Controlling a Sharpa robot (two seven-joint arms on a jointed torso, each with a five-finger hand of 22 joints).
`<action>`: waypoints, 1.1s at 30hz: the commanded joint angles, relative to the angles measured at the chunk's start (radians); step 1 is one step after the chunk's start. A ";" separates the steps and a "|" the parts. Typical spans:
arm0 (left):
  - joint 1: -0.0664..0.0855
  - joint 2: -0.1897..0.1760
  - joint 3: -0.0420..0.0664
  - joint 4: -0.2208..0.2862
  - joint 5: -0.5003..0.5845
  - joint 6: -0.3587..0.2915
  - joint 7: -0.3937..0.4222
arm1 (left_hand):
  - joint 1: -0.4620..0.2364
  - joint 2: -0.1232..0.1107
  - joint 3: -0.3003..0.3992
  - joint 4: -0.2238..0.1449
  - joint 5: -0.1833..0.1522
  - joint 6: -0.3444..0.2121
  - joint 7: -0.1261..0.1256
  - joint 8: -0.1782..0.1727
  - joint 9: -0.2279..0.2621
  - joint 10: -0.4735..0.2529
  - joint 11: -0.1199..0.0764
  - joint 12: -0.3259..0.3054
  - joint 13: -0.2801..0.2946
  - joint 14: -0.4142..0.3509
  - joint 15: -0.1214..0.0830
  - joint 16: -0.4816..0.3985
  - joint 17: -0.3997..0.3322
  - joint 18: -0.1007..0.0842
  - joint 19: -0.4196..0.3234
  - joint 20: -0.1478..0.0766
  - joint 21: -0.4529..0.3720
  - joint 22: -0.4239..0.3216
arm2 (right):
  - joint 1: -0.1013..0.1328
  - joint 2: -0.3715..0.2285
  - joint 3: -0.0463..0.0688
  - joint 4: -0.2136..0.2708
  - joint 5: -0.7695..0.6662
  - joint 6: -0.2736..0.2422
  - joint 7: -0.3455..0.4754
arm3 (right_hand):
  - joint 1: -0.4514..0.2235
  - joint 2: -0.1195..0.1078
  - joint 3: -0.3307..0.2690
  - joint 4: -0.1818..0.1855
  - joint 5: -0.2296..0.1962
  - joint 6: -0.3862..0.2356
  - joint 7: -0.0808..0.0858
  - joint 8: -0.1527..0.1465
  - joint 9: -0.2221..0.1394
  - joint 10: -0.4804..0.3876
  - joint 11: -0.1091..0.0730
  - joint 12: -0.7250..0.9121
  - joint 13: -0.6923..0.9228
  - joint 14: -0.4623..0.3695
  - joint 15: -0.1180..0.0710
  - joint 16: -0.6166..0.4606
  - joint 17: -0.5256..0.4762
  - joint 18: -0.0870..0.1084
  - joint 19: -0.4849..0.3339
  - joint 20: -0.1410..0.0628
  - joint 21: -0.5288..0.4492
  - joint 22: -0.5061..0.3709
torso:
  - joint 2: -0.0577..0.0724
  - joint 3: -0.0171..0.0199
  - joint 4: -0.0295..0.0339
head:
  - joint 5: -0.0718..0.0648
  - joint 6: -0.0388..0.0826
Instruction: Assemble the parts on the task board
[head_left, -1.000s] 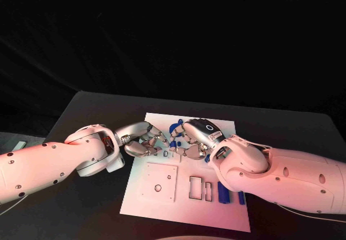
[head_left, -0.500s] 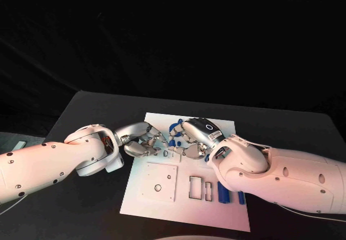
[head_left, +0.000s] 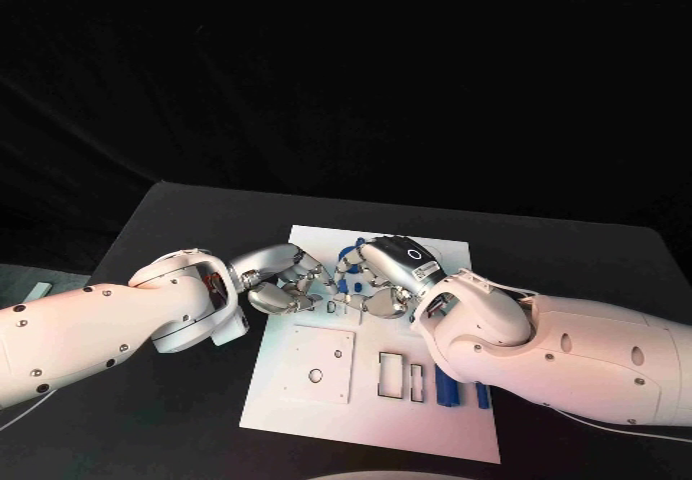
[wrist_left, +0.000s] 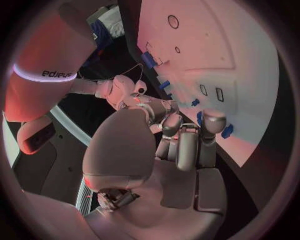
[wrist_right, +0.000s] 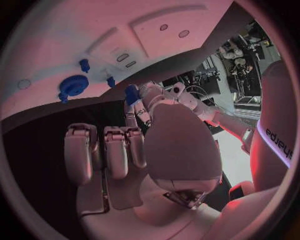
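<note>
The white task board (head_left: 306, 405) lies mid-table. Both hands meet over its far half. My left hand (head_left: 286, 280) reaches in from the board's left edge, and its part-open fingers hold nothing. My right hand (head_left: 385, 274) hovers knuckles-up just beside it, fingertips pinching a small blue part. Between the hands stand small blue parts (head_left: 346, 260). A round blue gear-like part (wrist_right: 74, 85) and small blue pegs (wrist_right: 84, 64) stand on the board (wrist_right: 50, 45). More blue pegs (wrist_left: 164, 84) line the board (wrist_left: 250, 60).
The board's near half has a square inset plate (head_left: 317, 362) with a round hole and two rectangular slots (head_left: 392, 375). Two blue bars (head_left: 447, 385) lie near its right edge, under my right forearm. Black table (head_left: 173, 230) surrounds the board.
My right hand has edged slightly toward the left hand. The left hand and the board have stayed in place.
</note>
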 joint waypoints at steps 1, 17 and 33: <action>0.000 0.003 0.000 0.003 0.017 0.009 0.008 | 0.002 -0.009 0.004 0.000 0.005 -0.001 -0.004 -0.006 -0.001 0.006 -0.001 0.004 0.001 0.043 -0.007 0.004 0.100 -0.017 0.003 -0.007 0.003 0.001 | -0.001 0.003 0.000 0.001 -0.008 0.012 0.005 | 0.009 0.003 0.002 -0.006 0.001 0.005 -0.006 0.004 0.001 0.082 -0.009 0.000 0.226 0.106 -0.005 0.006 0.263 -0.019 0.045 -0.007 0.002 0.196 | 0.000 0.0003 -0.0007 | 0.001 0.001; 0.000 -0.005 0.001 -0.011 0.018 0.022 -0.003 | 0.000 -0.011 0.010 0.000 0.005 0.005 -0.005 -0.005 0.000 0.005 0.000 0.005 0.001 0.043 -0.007 0.004 0.101 -0.017 0.002 -0.007 0.005 0.002 | -0.001 -0.002 0.000 -0.006 -0.008 0.011 0.002 | 0.010 0.003 0.003 -0.006 0.001 0.006 -0.006 0.005 0.001 0.082 -0.009 0.000 0.226 0.106 -0.005 0.006 0.263 -0.019 0.045 -0.008 0.002 0.197 | 0.001 0.0019 -0.0011 | 0.001 0.002; 0.001 -0.037 0.006 -0.091 0.064 -0.001 -0.005 | -0.003 -0.014 0.016 -0.001 0.004 0.015 -0.005 -0.003 0.002 0.004 0.005 0.004 -0.002 0.044 -0.004 0.005 0.102 -0.017 0.000 -0.007 0.006 0.001 | -0.023 0.030 0.000 -0.056 0.001 0.005 0.015 | 0.011 0.002 0.005 -0.007 0.000 0.007 -0.006 0.006 0.002 0.082 -0.010 0.001 0.226 0.106 -0.006 0.006 0.263 -0.019 0.045 -0.008 0.003 0.197 | 0.002 -0.0011 -0.0006 | 0.002 0.000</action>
